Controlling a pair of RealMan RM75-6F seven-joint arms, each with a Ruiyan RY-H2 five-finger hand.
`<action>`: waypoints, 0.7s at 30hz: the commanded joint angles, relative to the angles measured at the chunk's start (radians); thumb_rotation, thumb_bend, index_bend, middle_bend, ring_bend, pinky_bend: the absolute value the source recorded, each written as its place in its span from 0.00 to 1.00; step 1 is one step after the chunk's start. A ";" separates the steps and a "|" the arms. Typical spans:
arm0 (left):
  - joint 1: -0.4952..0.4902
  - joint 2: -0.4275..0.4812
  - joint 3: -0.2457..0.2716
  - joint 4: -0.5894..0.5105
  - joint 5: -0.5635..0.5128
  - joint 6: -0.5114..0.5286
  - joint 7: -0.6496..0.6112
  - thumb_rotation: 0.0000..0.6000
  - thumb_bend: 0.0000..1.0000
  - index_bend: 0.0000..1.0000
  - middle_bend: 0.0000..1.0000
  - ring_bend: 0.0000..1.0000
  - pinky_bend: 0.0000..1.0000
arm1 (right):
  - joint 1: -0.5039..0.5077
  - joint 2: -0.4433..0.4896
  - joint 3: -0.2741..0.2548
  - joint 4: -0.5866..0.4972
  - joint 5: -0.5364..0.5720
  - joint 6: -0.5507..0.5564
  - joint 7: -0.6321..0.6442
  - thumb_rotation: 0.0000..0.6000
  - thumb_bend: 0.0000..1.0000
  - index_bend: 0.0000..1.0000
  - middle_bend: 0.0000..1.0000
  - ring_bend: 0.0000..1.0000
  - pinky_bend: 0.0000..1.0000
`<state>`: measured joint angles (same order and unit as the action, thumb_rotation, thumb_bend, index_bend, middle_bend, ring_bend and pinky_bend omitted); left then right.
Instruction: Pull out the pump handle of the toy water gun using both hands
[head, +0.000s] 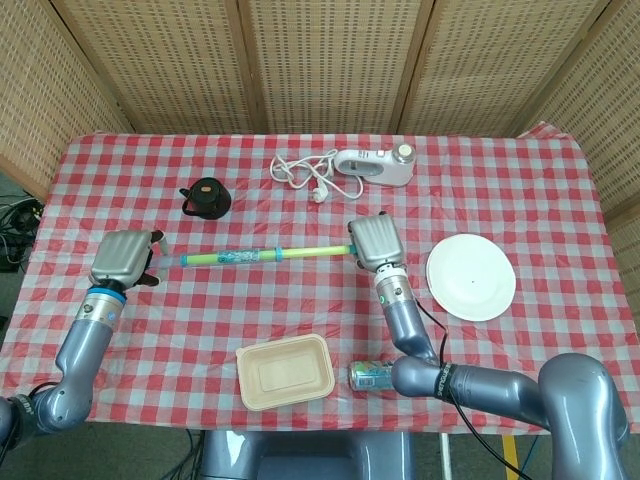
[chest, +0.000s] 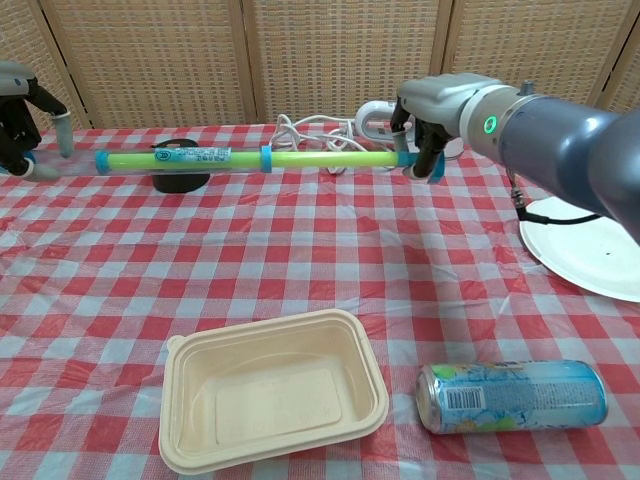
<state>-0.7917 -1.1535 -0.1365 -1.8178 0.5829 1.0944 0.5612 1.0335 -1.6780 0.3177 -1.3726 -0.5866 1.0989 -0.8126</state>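
Because the toy water gun (head: 265, 257) is a slim green plastic tube with a printed label near its left part and a blue collar around mid-length, it will likely handle as light and stiff, with a smooth, somewhat slippery skin that offers little for fingers to bite on except at its ends. It is held up off the red-checked bench (head: 560, 190), between the two hands, with its long axis running left to right across the robot and tilted slightly, the right end sitting a little further from the robot in the head view. The right hand (chest: 425, 140) is clenched around the blue fitting at the right end, fingers curled under the tube. The left hand (head: 122, 257) sits at the far left; in the chest view the clear outer barrel, with the green plunger's blue left end inside it, runs to that hand (chest: 18, 140), which looks closed on its tip, though the edge of the picture cuts the grip off. If that plunger is the pump handle, it points toward the robot's right, and pulling should go straight along the axis, since a thin rod would probably flex or bind if bent sideways. Best holds appear to be the two end fittings.
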 joint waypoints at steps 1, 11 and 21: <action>0.017 0.007 0.015 0.021 0.011 -0.011 -0.017 1.00 0.44 0.58 0.83 0.79 0.69 | -0.007 0.011 -0.006 0.006 -0.001 0.003 -0.004 1.00 0.54 0.82 1.00 0.96 0.44; 0.051 0.025 0.031 0.072 0.031 -0.036 -0.055 1.00 0.44 0.59 0.83 0.79 0.69 | -0.020 0.035 -0.011 0.024 0.006 0.019 -0.031 1.00 0.54 0.82 1.00 0.96 0.44; 0.059 0.031 0.032 0.084 0.055 -0.048 -0.064 1.00 0.44 0.59 0.83 0.79 0.69 | -0.026 0.060 -0.009 0.011 0.027 0.042 -0.068 1.00 0.54 0.82 1.00 0.96 0.44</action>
<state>-0.7332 -1.1229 -0.1046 -1.7341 0.6371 1.0467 0.4975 1.0088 -1.6201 0.3081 -1.3602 -0.5613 1.1387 -0.8788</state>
